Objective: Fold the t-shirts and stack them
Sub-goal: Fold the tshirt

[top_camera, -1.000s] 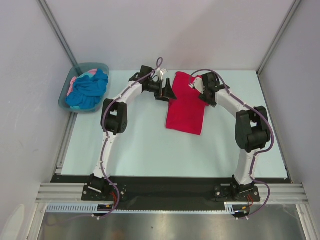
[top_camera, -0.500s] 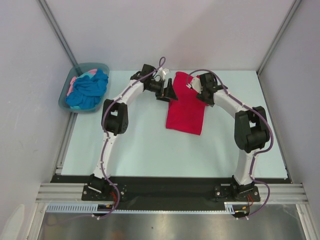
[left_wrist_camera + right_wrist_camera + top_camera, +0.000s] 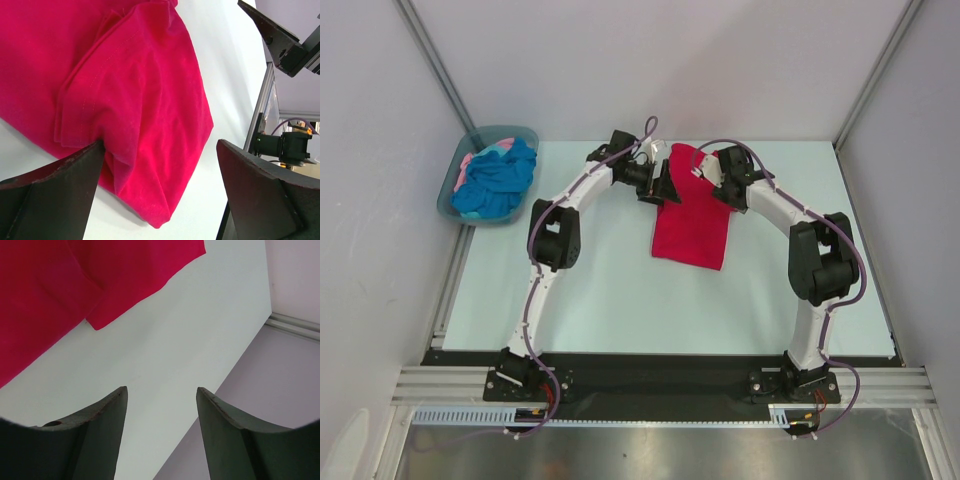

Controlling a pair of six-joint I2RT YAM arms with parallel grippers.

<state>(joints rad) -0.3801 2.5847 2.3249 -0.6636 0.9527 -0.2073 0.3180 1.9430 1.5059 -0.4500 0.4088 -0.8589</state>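
Observation:
The crimson-red t-shirt [image 3: 692,215] lies folded into a long strip at the middle back of the table. My left gripper [image 3: 663,185] hovers at the strip's far left edge, jaws wide open. In the left wrist view a folded corner of the red t-shirt [image 3: 135,105] lies between and beyond the fingers [image 3: 50,192], ungripped. My right gripper [image 3: 713,172] is over the strip's far right edge, open. In its wrist view only bare table shows at the gripper [image 3: 161,400], with the red cloth [image 3: 55,295] at upper left. The turquoise-blue t-shirt [image 3: 502,180] and pale pink t-shirt [image 3: 470,162] are bunched in the tub.
The grey-teal plastic tub [image 3: 456,200] stands off the table's back left corner. The back wall runs close behind the right gripper. Both arms arch over the table from their bases at the near edge.
The left gripper has slid a little to the right, up to the red t-shirt's edge. The right gripper has shifted slightly left over the shirt. The shirt has not moved.

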